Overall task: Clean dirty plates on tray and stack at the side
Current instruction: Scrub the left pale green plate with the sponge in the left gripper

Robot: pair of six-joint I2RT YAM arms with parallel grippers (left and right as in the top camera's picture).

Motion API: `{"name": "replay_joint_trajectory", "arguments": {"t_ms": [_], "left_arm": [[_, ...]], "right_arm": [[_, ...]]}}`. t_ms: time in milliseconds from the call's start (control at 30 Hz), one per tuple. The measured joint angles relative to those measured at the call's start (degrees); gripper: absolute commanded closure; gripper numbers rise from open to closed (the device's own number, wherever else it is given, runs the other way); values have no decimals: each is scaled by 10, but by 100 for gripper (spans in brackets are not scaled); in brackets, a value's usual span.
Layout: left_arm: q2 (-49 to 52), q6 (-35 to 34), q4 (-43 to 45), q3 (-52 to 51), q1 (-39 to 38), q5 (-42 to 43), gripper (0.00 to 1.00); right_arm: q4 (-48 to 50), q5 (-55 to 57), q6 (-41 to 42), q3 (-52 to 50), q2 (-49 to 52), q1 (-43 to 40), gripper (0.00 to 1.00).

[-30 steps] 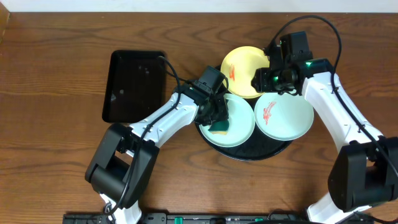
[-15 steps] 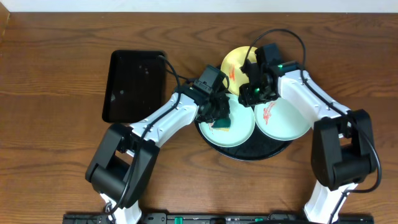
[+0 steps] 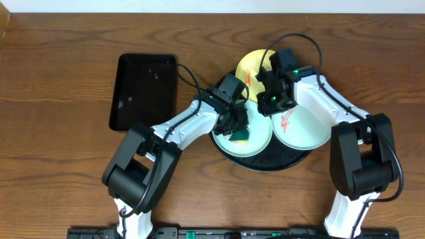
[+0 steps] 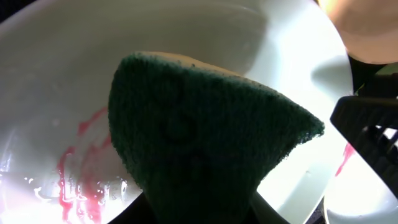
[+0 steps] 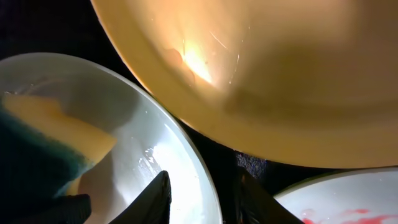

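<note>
The round black tray (image 3: 265, 163) holds three plates. My left gripper (image 3: 234, 126) is shut on a green and yellow sponge (image 3: 238, 137) and presses it onto the left mint plate (image 3: 260, 138). In the left wrist view the sponge (image 4: 199, 124) covers the middle of this plate (image 4: 62, 74), with a wet red smear (image 4: 74, 168) beside it. My right gripper (image 3: 269, 106) is open, and its fingers (image 5: 202, 199) straddle that plate's rim (image 5: 186, 155). The yellow plate (image 3: 255, 66) and the right mint plate (image 3: 309, 129) carry red smears.
A smaller rectangular black tray (image 3: 143, 89) lies on the wooden table to the left of the round tray. The yellow plate (image 5: 280, 74) sits close above my right fingers, and the right mint plate (image 5: 336, 199) lies just to their right.
My right arm has swung left from the yellow plate's right side to the left mint plate's rim. My left gripper has shifted the sponge slightly right on that plate.
</note>
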Motion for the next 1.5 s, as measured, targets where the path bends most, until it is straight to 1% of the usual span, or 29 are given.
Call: {"name": "replay_joint_trajectory", "arguments": {"t_ms": [167,233,300,333,467,600,833,1033,1267,1300,1400,1467,1500], "left_arm": [[0,0,0,0,0,0,68],[0,0,0,0,0,0,67],[0,1,0,0,0,0,57],[0,1,0,0,0,0,52],[0,-3,2,0,0,3,41],[0,-4,6,0,0,8,39],[-5,17,7,0,0,10,35],[-21,32,6,0,0,-19,35],[-24,48,-10,0,-9,-33,35],[-24,49,-10,0,-12,-34,36],[-23,49,-11,0,-20,-35,59],[-21,57,-11,0,-22,-35,73],[-20,61,-11,0,-22,-35,78]], "right_arm": [[-5,2,0,0,26,0,78],[-4,3,-3,3,28,0,84],[-4,3,-5,3,29,0,90],[-4,4,-4,3,30,0,91],[-5,3,-4,3,30,0,92],[-5,2,-4,3,30,0,92],[-5,2,-4,3,30,0,91],[-6,2,-4,3,30,0,91],[-6,2,-4,3,30,0,91],[-6,2,-4,3,30,0,91],[-6,2,-4,3,30,0,91],[-7,2,-4,3,30,0,91],[-7,2,-4,3,30,0,91]]}}
